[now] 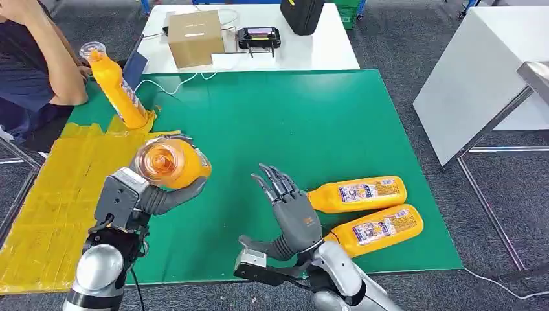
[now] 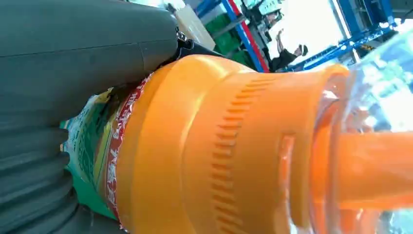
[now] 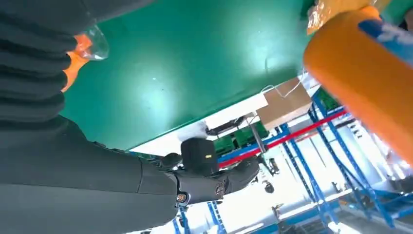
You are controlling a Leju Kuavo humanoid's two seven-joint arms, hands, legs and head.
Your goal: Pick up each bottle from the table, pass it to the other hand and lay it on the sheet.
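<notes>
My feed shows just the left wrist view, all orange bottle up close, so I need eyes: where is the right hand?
Observer: The right hand is open and empty, over the green mat.
Operator: Any bottles waiting?
Observer: Two lie on the mat by that hand: the farther bottle and the nearer bottle.
Operator: And the sheet?
Observer: The yellow sheet lies at the mat's left side, with an upright bottle at its far end.
</notes>
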